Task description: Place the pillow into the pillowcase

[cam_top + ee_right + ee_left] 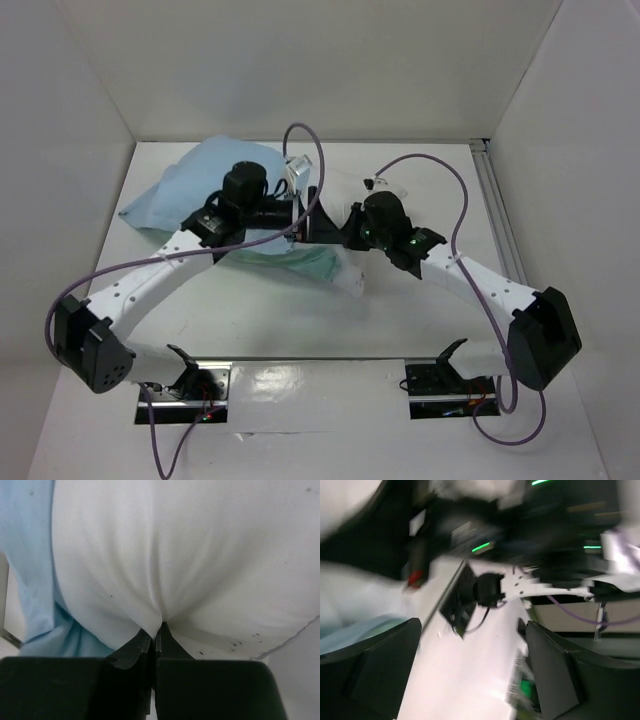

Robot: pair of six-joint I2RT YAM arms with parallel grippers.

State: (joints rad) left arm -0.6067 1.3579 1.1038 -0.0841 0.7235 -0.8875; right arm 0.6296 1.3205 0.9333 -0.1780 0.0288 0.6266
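my right jaws are clenched on a pinch of the pillow (190,555), the white cloth gathering into folds that run down to the closed tips. the pillow lies at the far middle of the bench (300,320). the pillowcase (185,190) covers its left end, light blue on top, with a sea-green face showing along the near edge. my right arm (480,280) reaches in from the right, elbow out, wrist low against the pillow. my left arm (160,270) bends in from the left, wrist over the pillowcase. my left jaws are released, fingers (380,675) wide apart with nothing between them. the left wrist view is smeared, and any lettering there is too blurred to read.
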